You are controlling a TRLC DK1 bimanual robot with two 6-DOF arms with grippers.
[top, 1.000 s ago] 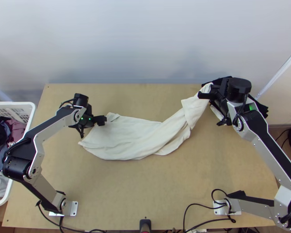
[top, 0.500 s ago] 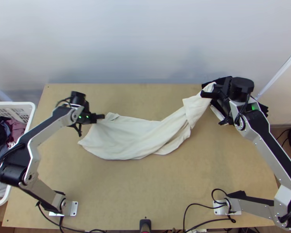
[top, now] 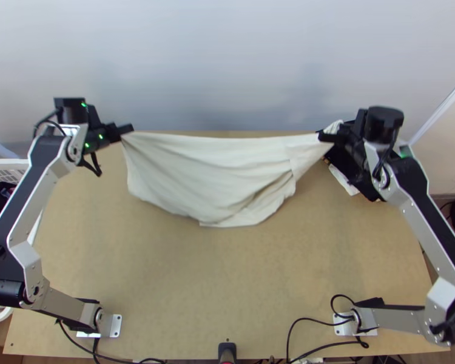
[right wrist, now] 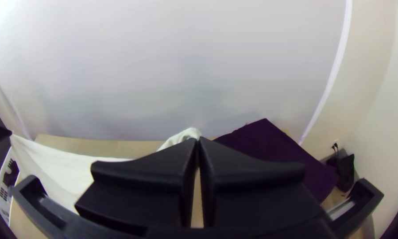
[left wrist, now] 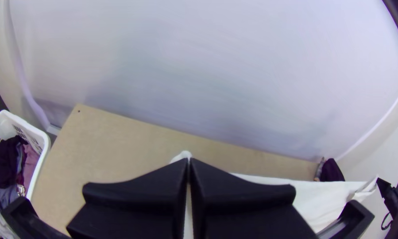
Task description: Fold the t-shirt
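Pale wall (top: 215, 60), wooden table (top: 227, 285), cream t-shirt (top: 209, 170) clamped in left fingers (top: 125, 129) and right fingers (top: 327, 138), dark cloth (right wrist: 269, 144) nearby, probably folded.

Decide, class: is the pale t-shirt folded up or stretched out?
Stretched out: the t-shirt hangs between the left gripper and the right gripper, its middle sagging.

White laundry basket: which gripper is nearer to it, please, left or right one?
Left. The left gripper holds the white t-shirt on the same side as the basket; the right gripper holds it at the opposite side, by the dark cloth.
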